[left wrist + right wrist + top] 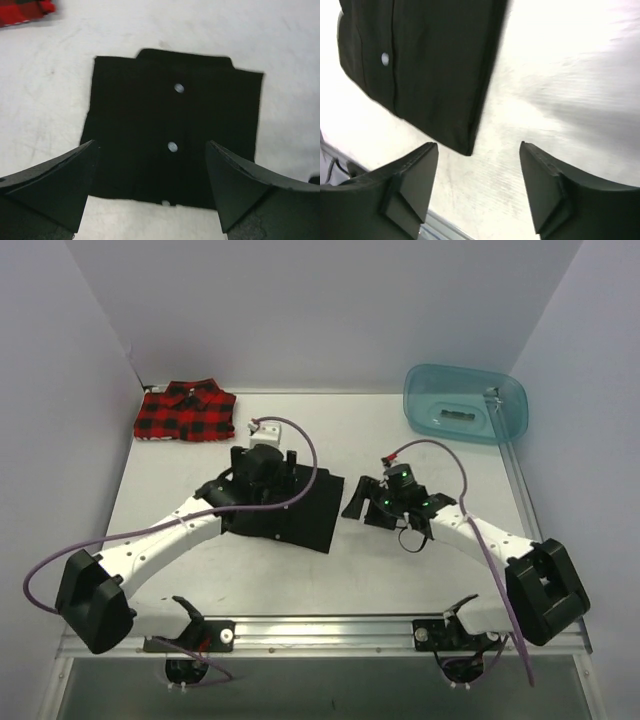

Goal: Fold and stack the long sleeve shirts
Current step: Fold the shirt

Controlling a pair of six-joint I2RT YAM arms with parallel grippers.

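Note:
The black long sleeve shirt [305,510] lies folded into a flat square in the middle of the table, its white buttons facing up [172,110]. My left gripper [262,472] hovers over it, open [151,143], with nothing between its fingers. My right gripper [360,502] stands open [478,145] just off the shirt's right edge [420,65], and only a corner of the fold shows beneath the gap. The red-and-black plaid shirt [185,412] lies folded at the far left corner; its edge shows in the left wrist view [25,10].
A translucent teal tub [465,402] sits at the far right corner. A small white box [268,428] with a purple cable is mounted on my left gripper's wrist. Walls close in the table [400,570] on the left, back and right.

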